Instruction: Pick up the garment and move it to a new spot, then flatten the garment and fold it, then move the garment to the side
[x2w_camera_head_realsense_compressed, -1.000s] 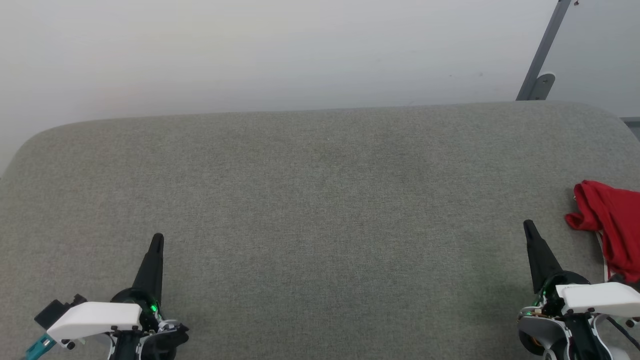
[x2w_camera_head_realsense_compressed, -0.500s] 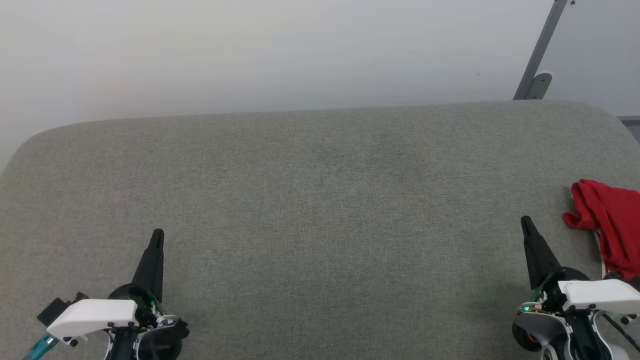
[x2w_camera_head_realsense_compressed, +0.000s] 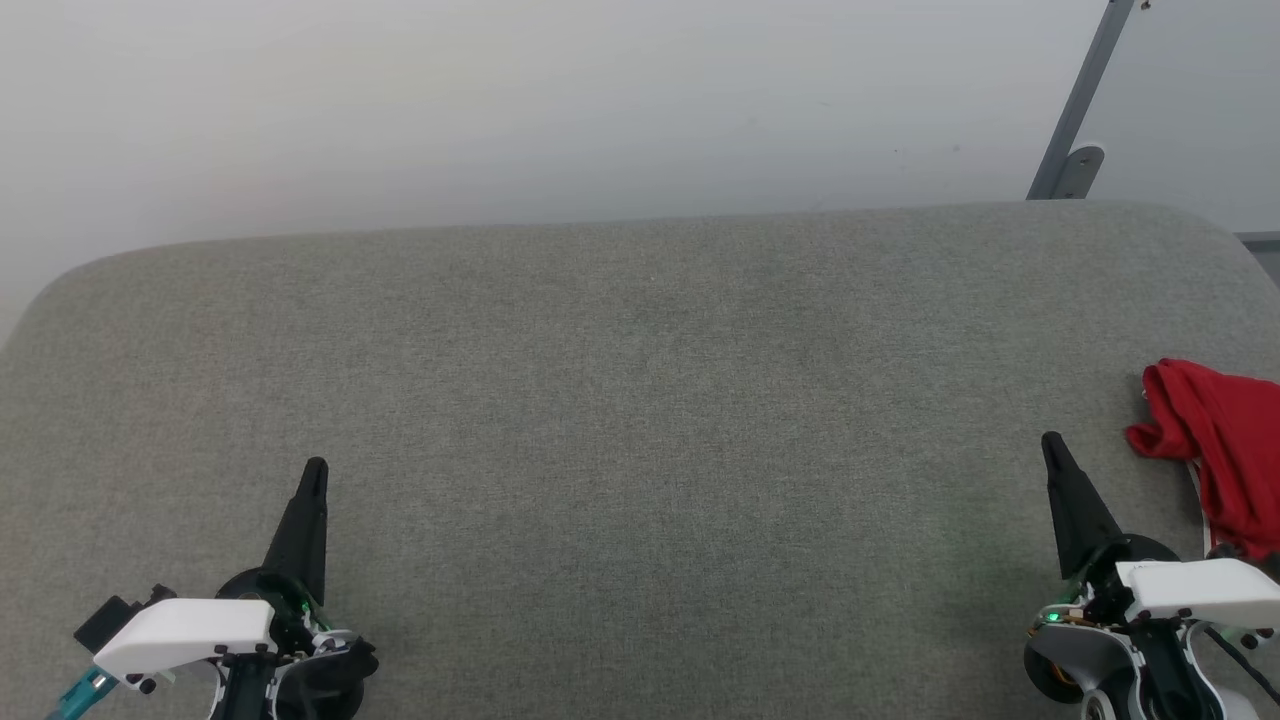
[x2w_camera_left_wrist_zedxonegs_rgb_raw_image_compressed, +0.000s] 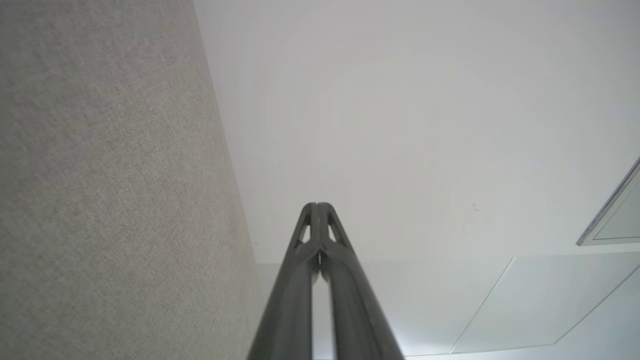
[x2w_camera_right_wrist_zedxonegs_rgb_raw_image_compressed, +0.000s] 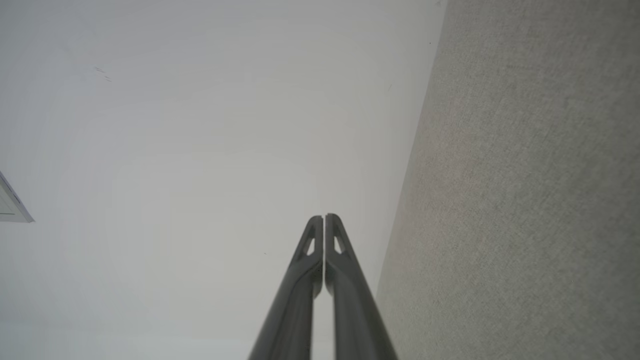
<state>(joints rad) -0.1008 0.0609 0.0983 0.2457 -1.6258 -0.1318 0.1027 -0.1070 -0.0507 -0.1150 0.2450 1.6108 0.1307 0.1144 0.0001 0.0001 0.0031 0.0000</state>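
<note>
The garment (x2w_camera_head_realsense_compressed: 1222, 448), red and crumpled, lies at the right edge of the grey cushioned surface (x2w_camera_head_realsense_compressed: 640, 400) in the head view, partly cut off by the frame. My right gripper (x2w_camera_head_realsense_compressed: 1050, 444) stands just left of it, shut and empty, not touching it. At the lower left my left gripper (x2w_camera_head_realsense_compressed: 316, 468) is shut and empty too. In the left wrist view the left gripper (x2w_camera_left_wrist_zedxonegs_rgb_raw_image_compressed: 317, 205) has its fingers pressed together; the right wrist view shows the right gripper (x2w_camera_right_wrist_zedxonegs_rgb_raw_image_compressed: 324, 216) the same way, against a pale wall.
A pale wall (x2w_camera_head_realsense_compressed: 560, 100) runs behind the surface. A grey metal bracket (x2w_camera_head_realsense_compressed: 1075, 120) leans at the far right corner. The surface has rounded far corners.
The head view shifted slightly between the oldest frame and now. Both grippers stay shut and the garment has not moved.
</note>
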